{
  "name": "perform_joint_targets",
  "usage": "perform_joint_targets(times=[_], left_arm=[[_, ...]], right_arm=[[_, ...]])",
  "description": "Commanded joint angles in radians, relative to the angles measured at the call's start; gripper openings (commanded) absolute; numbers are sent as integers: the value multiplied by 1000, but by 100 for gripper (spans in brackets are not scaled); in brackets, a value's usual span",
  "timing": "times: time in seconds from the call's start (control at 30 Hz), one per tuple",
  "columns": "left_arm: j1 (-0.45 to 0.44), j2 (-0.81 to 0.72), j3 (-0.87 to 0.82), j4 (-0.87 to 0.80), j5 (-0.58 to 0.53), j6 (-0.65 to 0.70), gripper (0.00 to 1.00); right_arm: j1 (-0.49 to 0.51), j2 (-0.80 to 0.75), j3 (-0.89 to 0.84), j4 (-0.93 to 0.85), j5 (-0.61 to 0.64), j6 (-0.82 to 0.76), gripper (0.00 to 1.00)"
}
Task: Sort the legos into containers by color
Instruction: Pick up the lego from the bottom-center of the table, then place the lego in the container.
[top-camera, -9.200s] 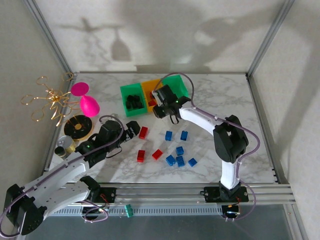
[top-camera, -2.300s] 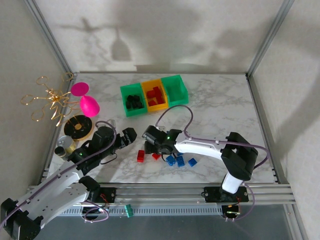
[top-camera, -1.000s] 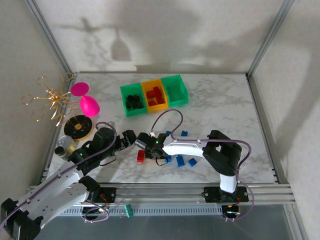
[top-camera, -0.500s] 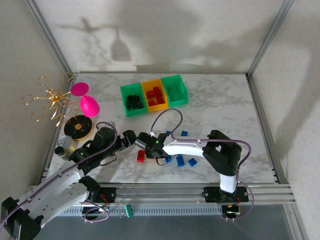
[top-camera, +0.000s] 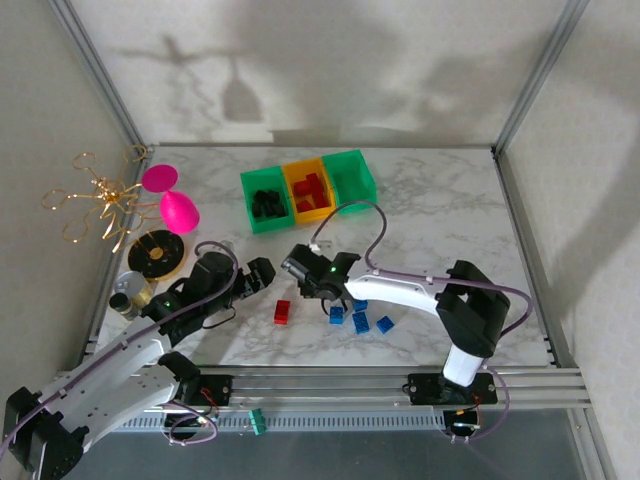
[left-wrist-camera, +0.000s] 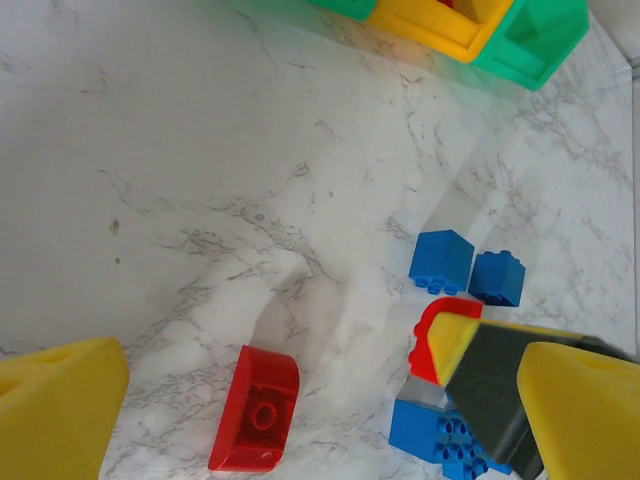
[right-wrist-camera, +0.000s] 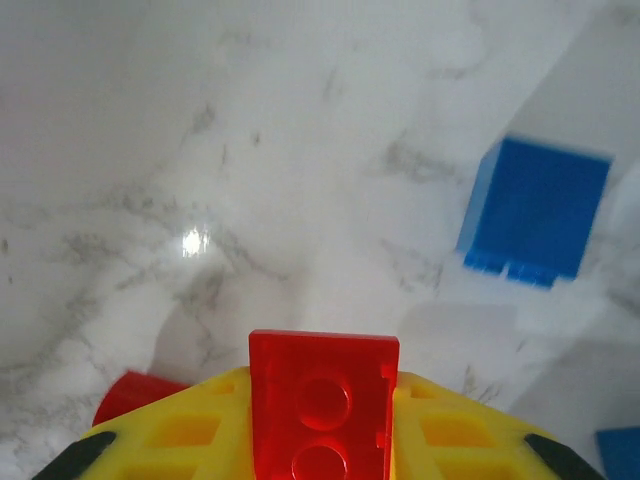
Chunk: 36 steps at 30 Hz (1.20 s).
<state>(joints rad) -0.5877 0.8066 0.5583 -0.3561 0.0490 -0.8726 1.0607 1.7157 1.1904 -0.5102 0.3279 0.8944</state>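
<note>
Red lego (right-wrist-camera: 323, 405) is now off the marble, clamped betw. the right gripper's (top-camera: 306, 272) fingers. Half a sec ago that gripper was low by the red pair. One red brick (top-camera: 282, 312) and the blue bricks (top-camera: 360, 322) remain. Probable next: carry to the orange-yellow bin (top-camera: 318, 214). Left gripper (top-camera: 258, 274) waits nearby, fingers apart.

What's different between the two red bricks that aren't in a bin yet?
The held brick is pinched between the right fingers; the loose brick lies free on the table. The held one hangs by the blue bricks; the loose one lies apart. Both are red.
</note>
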Motion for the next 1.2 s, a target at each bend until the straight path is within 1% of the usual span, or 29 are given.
perform_joint_targets(times=[0.0, 0.27, 0.43, 0.6, 0.73, 0.8, 0.93, 1.07, 1.17], left_arm=[[-6, 20, 41, 54, -36, -18, 100], [-6, 116, 72, 144, -54, -32, 100], [-6, 182, 85, 200, -71, -37, 100], [-6, 233, 101, 244, -94, -40, 100], [-5, 266, 133, 240, -123, -13, 100], [-1, 283, 148, 237, -126, -2, 100], [0, 302, 169, 244, -124, 7, 100], [2, 311, 177, 240, -126, 15, 100], [2, 311, 185, 234, -130, 22, 100]], right_arm=[[-48, -21, 34, 27, 58, -100, 22], [-173, 59, 148, 129, 62, -289, 22], [-249, 153, 246, 217, 41, -417, 22], [-303, 263, 367, 283, 24, -516, 22], [-331, 363, 488, 296, 43, -578, 23], [-353, 423, 559, 278, 17, -591, 23], [-361, 535, 688, 265, 38, -643, 24], [-361, 601, 769, 260, 46, -661, 29], [-362, 628, 807, 253, 44, -667, 38]])
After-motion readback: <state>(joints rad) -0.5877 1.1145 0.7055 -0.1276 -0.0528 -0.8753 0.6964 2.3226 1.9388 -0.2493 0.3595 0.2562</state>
